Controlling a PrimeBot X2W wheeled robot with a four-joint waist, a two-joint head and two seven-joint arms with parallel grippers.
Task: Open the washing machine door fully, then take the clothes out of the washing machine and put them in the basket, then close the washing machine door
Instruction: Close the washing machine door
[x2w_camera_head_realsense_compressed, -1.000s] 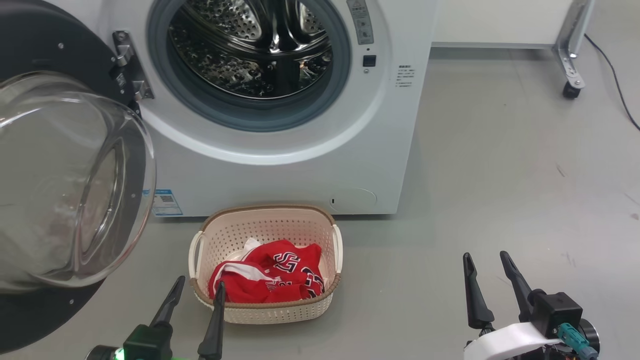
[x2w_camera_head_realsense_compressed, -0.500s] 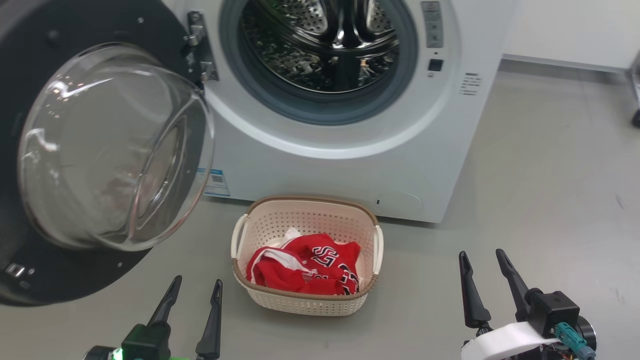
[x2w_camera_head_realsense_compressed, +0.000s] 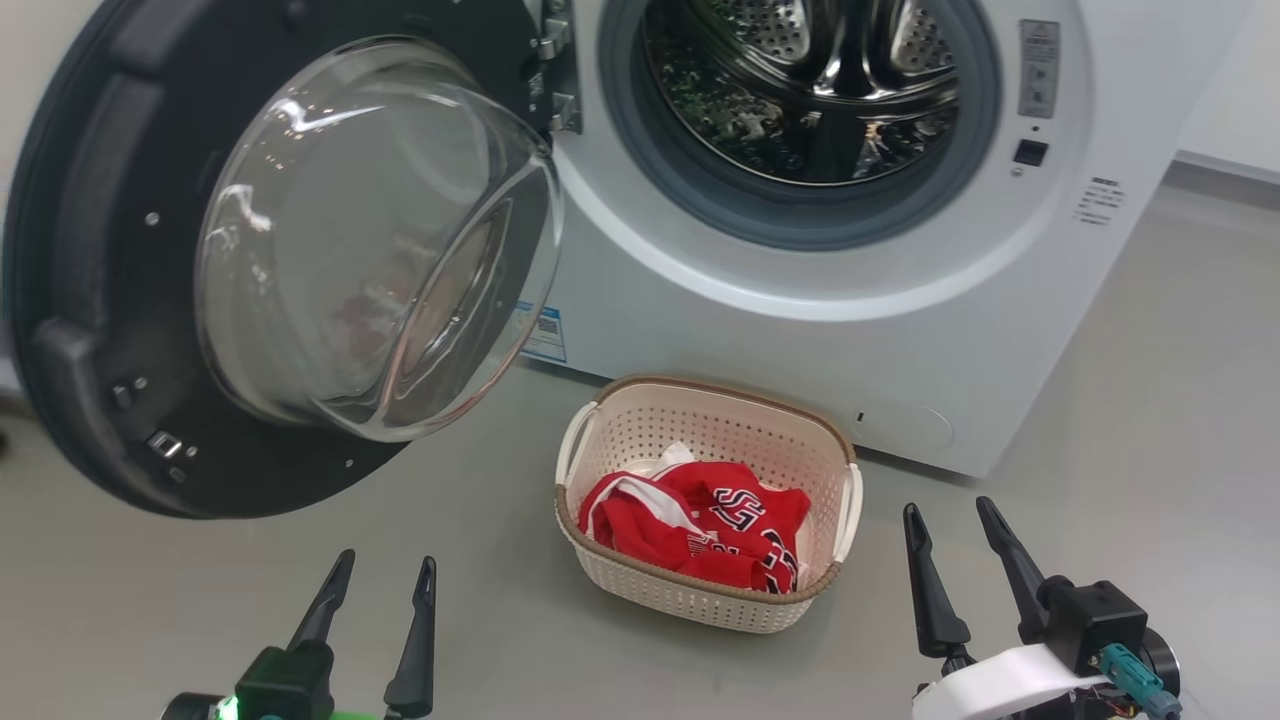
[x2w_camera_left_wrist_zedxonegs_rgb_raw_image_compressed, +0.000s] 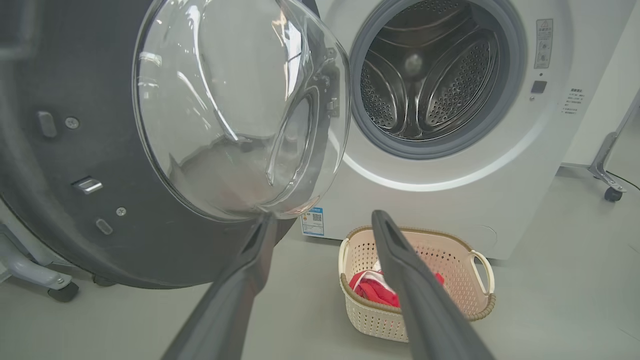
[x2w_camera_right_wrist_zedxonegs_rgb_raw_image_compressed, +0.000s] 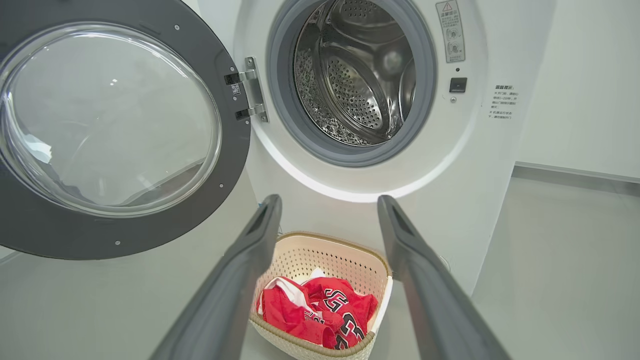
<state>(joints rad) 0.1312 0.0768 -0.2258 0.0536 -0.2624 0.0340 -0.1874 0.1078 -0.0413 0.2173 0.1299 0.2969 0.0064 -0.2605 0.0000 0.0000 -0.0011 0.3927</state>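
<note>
The white washing machine (x2w_camera_head_realsense_compressed: 760, 330) stands ahead with its steel drum (x2w_camera_head_realsense_compressed: 810, 90) bare inside. Its door (x2w_camera_head_realsense_compressed: 110, 300), black-rimmed with a bulging glass bowl (x2w_camera_head_realsense_compressed: 370, 240), hangs wide open on the left, hinged at the opening's left side. On the floor before the machine sits the cream basket (x2w_camera_head_realsense_compressed: 690, 600) holding the red clothes (x2w_camera_head_realsense_compressed: 700, 525). My left gripper (x2w_camera_head_realsense_compressed: 383, 570) is open at the lower left, below the door and left of the basket. At the lower right my right gripper (x2w_camera_head_realsense_compressed: 950, 520) is open too, with nothing between its fingers. The door (x2w_camera_left_wrist_zedxonegs_rgb_raw_image_compressed: 75, 150), basket (x2w_camera_left_wrist_zedxonegs_rgb_raw_image_compressed: 475, 295) and clothes (x2w_camera_right_wrist_zedxonegs_rgb_raw_image_compressed: 310, 310) also show in the wrist views.
Grey floor (x2w_camera_head_realsense_compressed: 1150, 450) spreads to the right of the machine. A metal leg on a caster (x2w_camera_left_wrist_zedxonegs_rgb_raw_image_compressed: 610, 192) stands beyond the machine's right side, and another caster (x2w_camera_left_wrist_zedxonegs_rgb_raw_image_compressed: 62, 290) sits under the open door's far left.
The head camera has swung left, so machine, door and basket slid rightward in the picture. Both grippers stay open in the same low spots; nothing among the things has moved.
</note>
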